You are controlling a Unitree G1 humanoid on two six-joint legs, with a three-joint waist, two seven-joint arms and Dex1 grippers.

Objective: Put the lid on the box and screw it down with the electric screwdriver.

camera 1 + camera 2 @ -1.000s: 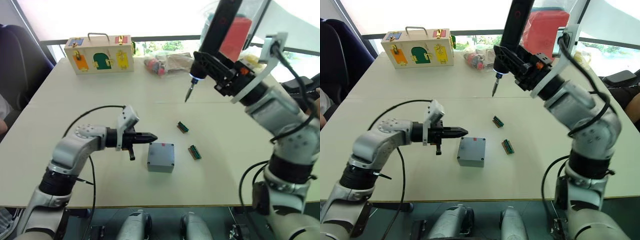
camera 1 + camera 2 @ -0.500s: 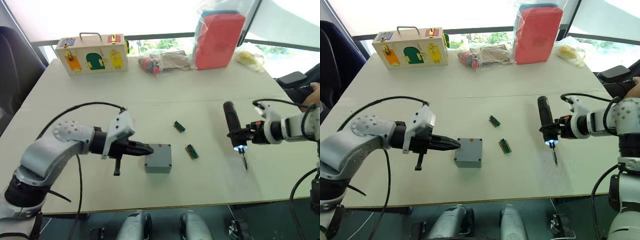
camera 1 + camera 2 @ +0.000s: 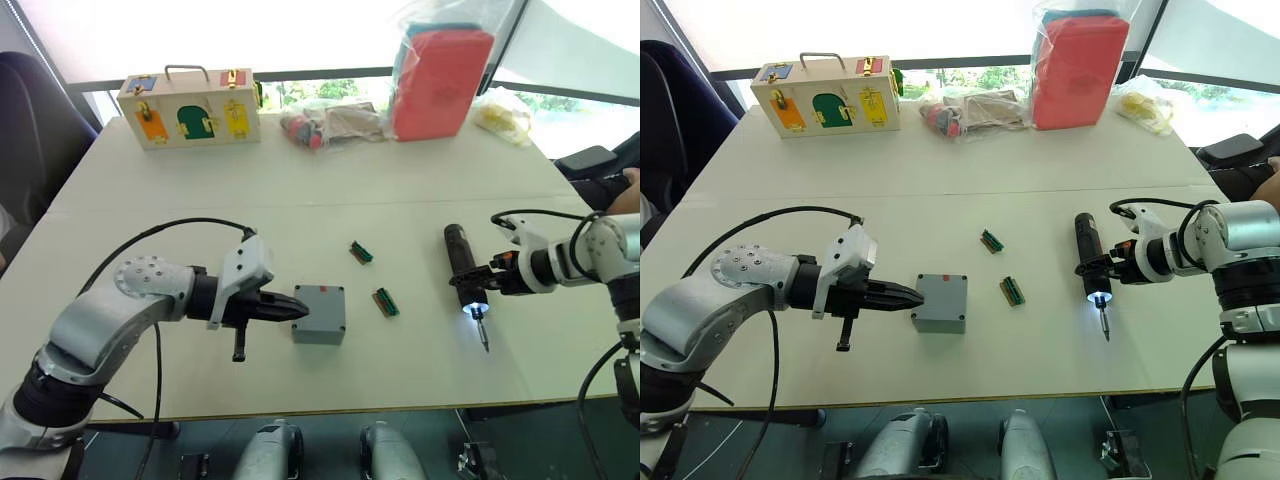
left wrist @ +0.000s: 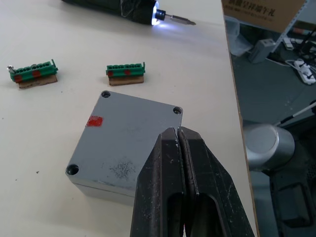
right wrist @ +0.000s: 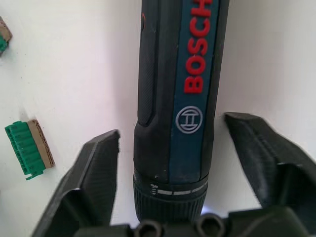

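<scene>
You see the lid [image 4: 129,141] on the box [image 3: 320,314] mid-table, the left gripper [image 3: 300,309] pressed closed at its edge. The electric screwdriver [image 3: 1087,257] lies on the table [image 3: 300,190], light on, between the right gripper's [image 5: 185,163] wide-apart fingers [image 5: 96,168].

There is one grey box [image 3: 320,313] with one lid [image 4: 129,141] on top. There is one electric screwdriver [image 3: 463,268]. There are two little green bit holders [image 3: 364,253] [image 3: 388,302]. At the back there is one wooden case [image 3: 190,106], one red bag [image 3: 441,68], and two clear bags [image 3: 335,122] [image 3: 503,113].
</scene>
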